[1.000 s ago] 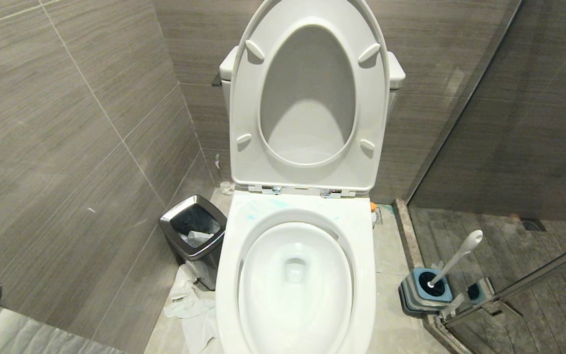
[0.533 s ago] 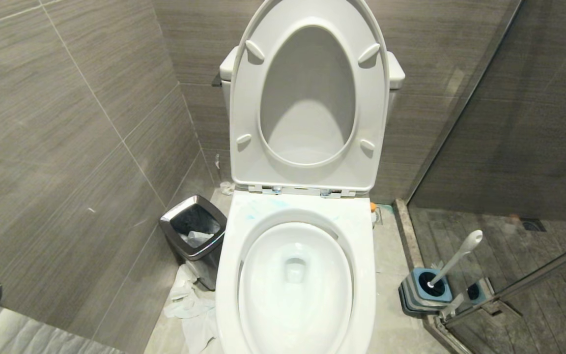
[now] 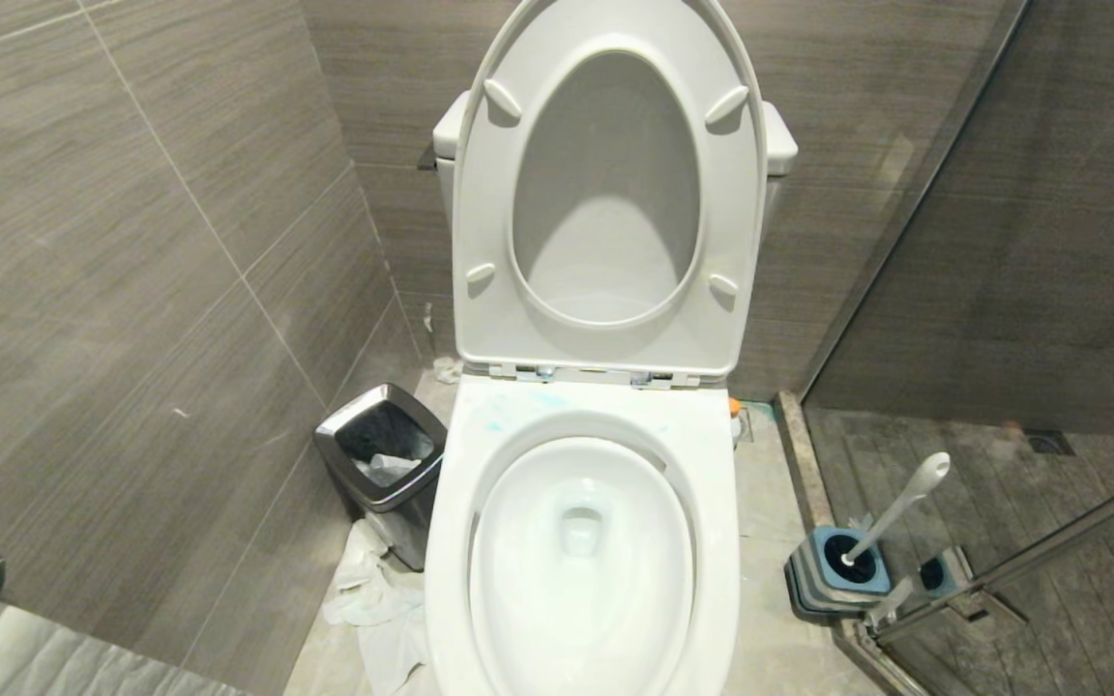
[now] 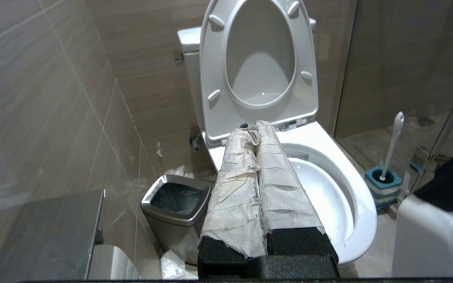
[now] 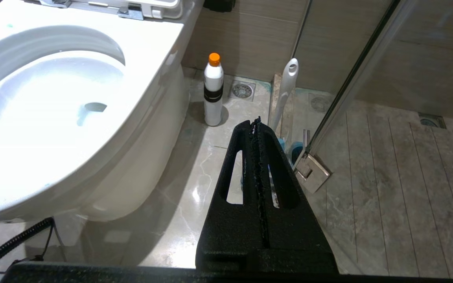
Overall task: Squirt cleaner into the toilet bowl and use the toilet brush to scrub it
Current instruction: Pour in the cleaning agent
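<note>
The toilet bowl (image 3: pixel 581 541) sits open, seat up. The toilet brush (image 3: pixel 895 510) stands in its holder on the floor to the right — the white bottle (image 5: pixel 213 89) nearby. Left tool (image 4: pixel 258 127) and right tool (image 5: pixel 255 122) are both pressed together, holding nothing.

White toilet bowl (image 3: pixel 581 541), grey streaked wall tiles (image 3: pixel 112 242)
Bottle (image 5: pixel 213 92) white, orange cap — brush holder (image 3: pixel 833 572) blue-and-grey, bin (image 3: pixel 385 464) black, steel-rimmed.
</note>
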### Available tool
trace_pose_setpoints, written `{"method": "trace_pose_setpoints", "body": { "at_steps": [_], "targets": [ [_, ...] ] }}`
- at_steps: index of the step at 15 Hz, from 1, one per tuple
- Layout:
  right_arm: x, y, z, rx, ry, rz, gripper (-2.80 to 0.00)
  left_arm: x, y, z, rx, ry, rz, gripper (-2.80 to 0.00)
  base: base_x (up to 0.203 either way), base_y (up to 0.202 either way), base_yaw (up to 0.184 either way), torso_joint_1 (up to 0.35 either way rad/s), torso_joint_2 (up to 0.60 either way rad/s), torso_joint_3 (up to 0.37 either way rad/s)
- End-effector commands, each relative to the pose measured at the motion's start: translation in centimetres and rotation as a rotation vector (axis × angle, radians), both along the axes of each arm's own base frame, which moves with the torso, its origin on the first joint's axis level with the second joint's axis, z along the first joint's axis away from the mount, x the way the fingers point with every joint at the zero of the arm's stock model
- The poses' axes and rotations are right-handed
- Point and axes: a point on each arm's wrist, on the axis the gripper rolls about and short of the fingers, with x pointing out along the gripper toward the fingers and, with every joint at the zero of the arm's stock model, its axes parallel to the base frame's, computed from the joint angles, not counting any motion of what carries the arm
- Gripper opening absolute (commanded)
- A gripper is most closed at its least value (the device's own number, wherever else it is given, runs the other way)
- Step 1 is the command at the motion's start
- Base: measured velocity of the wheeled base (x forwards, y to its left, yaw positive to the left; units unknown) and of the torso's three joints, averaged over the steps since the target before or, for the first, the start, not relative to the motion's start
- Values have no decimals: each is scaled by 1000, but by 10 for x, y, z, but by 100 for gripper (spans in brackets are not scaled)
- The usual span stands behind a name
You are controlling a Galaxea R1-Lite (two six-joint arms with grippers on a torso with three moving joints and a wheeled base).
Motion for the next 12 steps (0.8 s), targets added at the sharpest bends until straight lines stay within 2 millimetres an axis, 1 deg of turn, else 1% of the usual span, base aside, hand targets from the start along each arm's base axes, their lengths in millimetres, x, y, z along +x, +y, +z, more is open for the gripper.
{"method": "trace_pose_setpoints", "body": {
  "at_steps": [1,2,5,8,10,12],
  "targets": [
    [1,0,-3,0,11,1,-280,3,0,-15,4,4,1,-280,0,0,0,0,0,0],
    [1,0,-3,-2,11,1,-280,12,0,-20,6,12,4,-280,0,0,0,0,0,0],
    [1,0,-3,-1,11,1,-280,44,0,-32,5,-51,22,-280,0,0,0,0,0,0],
    [1,0,-3,-1,11,1,-280,76,1,-54,5,-123,28,-280,0,0,0,0,0,0],
    [1,0,-3,-1,12,1,-280,91,1,-70,4,-166,27,-280,0,0,0,0,0,0],
    [1,0,-3,-2,12,1,-280,103,1,-88,-1,-161,21,-280,0,0,0,0,0,0]
  ]
}}
